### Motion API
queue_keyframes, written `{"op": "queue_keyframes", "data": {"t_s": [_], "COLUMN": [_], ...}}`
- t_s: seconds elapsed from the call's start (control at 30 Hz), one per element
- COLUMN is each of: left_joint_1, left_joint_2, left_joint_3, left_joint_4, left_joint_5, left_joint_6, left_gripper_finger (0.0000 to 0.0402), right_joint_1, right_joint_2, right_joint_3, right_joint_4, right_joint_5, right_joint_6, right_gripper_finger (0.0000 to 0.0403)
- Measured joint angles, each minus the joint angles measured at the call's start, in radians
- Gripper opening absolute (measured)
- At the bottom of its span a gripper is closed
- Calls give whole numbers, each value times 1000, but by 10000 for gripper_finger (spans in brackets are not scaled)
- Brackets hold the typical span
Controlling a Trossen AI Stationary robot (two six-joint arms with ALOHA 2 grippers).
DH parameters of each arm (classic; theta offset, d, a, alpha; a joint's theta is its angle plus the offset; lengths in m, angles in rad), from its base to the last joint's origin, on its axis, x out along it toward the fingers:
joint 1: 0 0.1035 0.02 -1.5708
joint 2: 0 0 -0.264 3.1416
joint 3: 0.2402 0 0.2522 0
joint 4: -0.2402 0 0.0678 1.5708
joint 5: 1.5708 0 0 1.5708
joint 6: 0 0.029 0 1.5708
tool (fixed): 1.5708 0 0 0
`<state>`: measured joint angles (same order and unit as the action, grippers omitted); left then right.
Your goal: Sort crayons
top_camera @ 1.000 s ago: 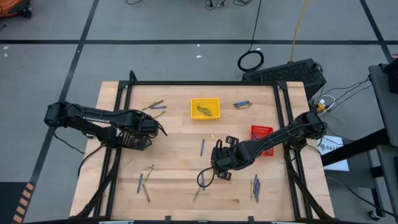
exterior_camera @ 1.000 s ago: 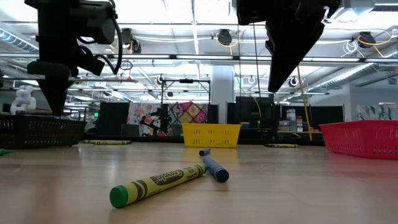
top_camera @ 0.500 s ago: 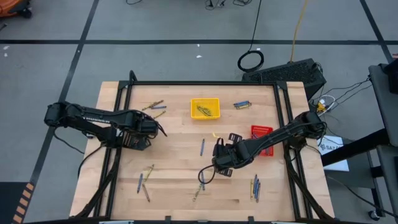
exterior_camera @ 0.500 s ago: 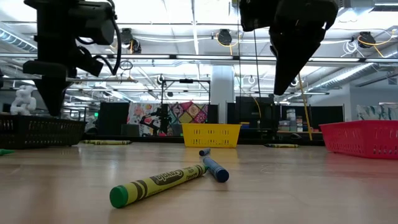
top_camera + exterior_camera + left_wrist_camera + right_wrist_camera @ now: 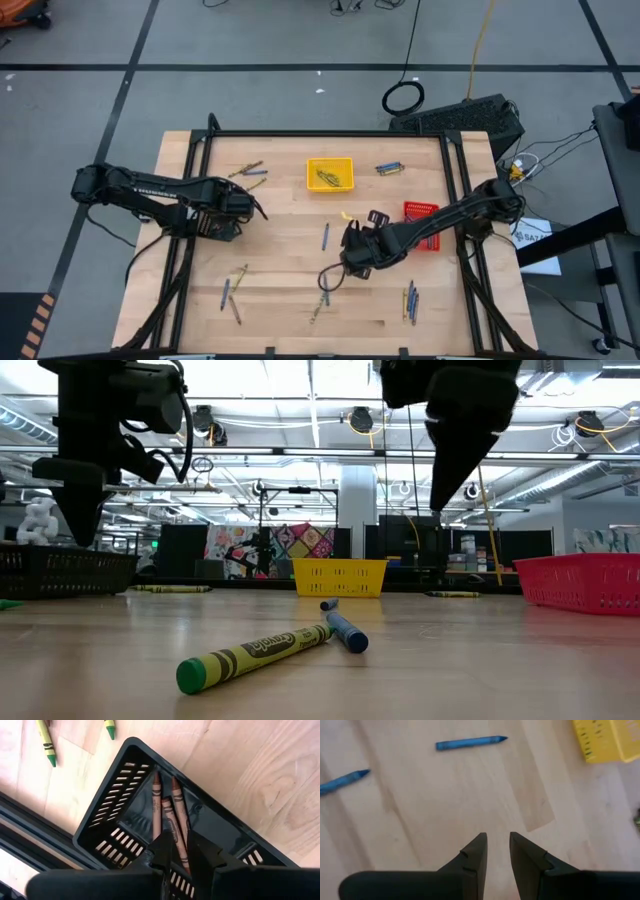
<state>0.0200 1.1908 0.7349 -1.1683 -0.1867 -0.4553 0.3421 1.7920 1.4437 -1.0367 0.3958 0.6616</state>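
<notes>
High view: at the left of the pale wooden table [image 5: 290, 215] we see the left gripper [image 5: 222, 226] poised over a black tray [image 5: 125, 815], a square basket of slotted plastic. Three brown crayons [image 5: 167, 812], slim paper-wrapped sticks, lie side by side on its floor. The dark fingers stand a narrow gap apart with nothing between them, directly above those crayons. Just outside the tray two yellow-green crayons [image 5: 46, 742] rest on the bare wood. Moving rightward, near the back edge sits a yellow tray [image 5: 330, 173] of the same slotted make, with olive sticks inside, though from this height we cannot count them. A single blue crayon [image 5: 325, 236] lies straight on the boards near the table's middle. Beside it the right gripper [image 5: 352, 262] hangs above the wood; in its wrist view the two wedge-shaped fingers [image 5: 475, 855] are slightly parted and hold nothing, with smooth grain beneath them. Farther right a red tray [image 5: 421, 222] sits partly under that arm, and a small cluster of blue and yellow crayons [image 5: 410, 299] lies near the front edge. From table height a yellow-green crayon and a blue one lie touching at their tips.
</notes>
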Motion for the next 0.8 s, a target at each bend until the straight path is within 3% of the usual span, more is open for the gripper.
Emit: {"op": "queue_keyframes", "data": {"t_s": [0.47, 0.8], "left_joint_1": [-1, -3], "left_joint_2": [0, 0], "left_joint_3": [0, 0], "left_joint_4": [54, 54], "left_joint_5": [0, 0], "left_joint_6": [52, 100], "left_gripper_finger": [54, 54], "right_joint_1": [-214, -243], "right_joint_2": [0, 0], "right_joint_3": [0, 0], "right_joint_4": [-6, -134], "right_joint_5": [-5, -6], "right_joint_6": [-83, -84], "right_gripper_finger": [71, 71]}}
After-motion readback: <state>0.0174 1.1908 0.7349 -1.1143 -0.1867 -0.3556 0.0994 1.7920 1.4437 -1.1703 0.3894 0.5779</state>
